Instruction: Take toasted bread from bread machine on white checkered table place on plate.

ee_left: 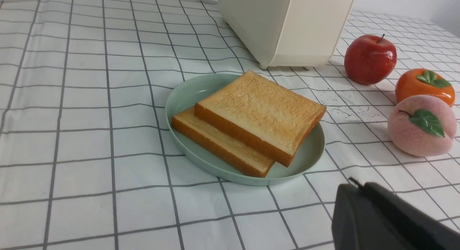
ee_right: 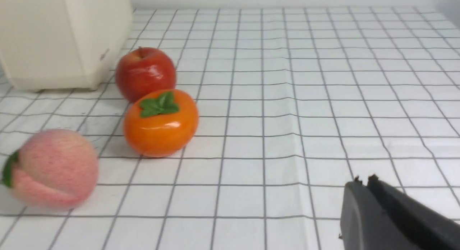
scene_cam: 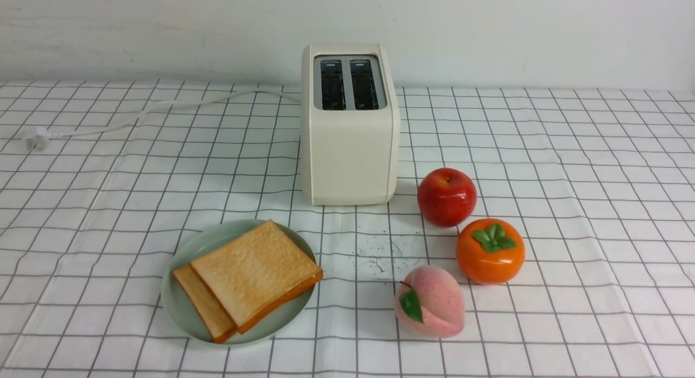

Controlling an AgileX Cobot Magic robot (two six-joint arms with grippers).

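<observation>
Presently the white checkered table [scene_cam: 570, 204] carries the bread machine [scene_cam: 348, 144] with both slots vacant, the plate [scene_cam: 179, 302] before it holding both slices of toasted bread [scene_cam: 255, 269] (overlapped), while the left gripper [ee_left: 354, 183] and right gripper [ee_right: 363, 180] appear clenched, grasping nothing.

No legible txt/labels on anything.

Bright, even light from above; shadows beneath the glossy red apple [scene_cam: 446, 196] and shiny orange persimmon [scene_cam: 490, 251] are faint, with small glare spots. The right wrist view is slightly soft.
</observation>
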